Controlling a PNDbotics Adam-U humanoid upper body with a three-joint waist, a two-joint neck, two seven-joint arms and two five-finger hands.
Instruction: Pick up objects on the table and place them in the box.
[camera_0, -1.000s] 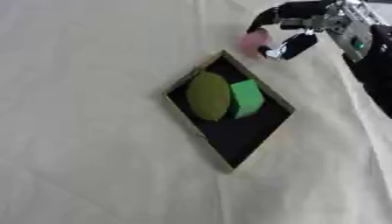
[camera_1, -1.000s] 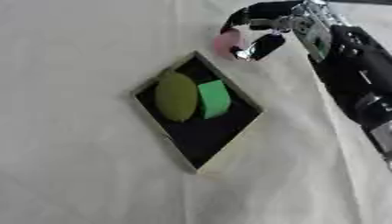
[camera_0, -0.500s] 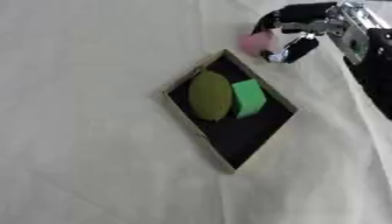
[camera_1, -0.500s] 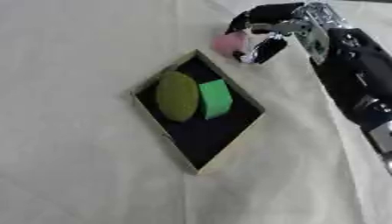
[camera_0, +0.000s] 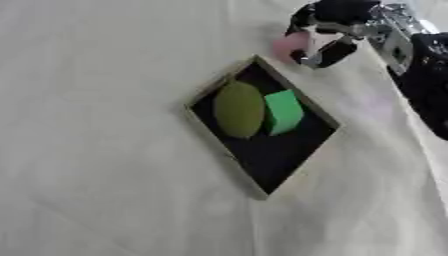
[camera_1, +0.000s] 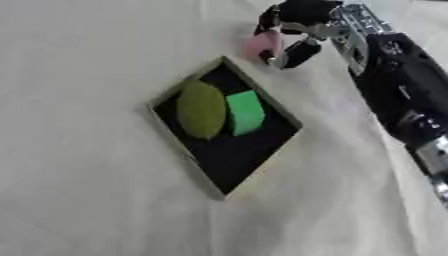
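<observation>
The robot's right hand (camera_1: 293, 30) is clutching a pink object (camera_1: 261, 44), needing carrying to the box (camera_1: 273, 107) below it.

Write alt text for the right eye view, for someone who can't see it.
A black robot hand, reaching in from the upper right, has its fingers curled round a small pink object just beyond the far corner of a shallow black box. The box sits on a cream cloth and holds an olive oval beside a green block.
</observation>
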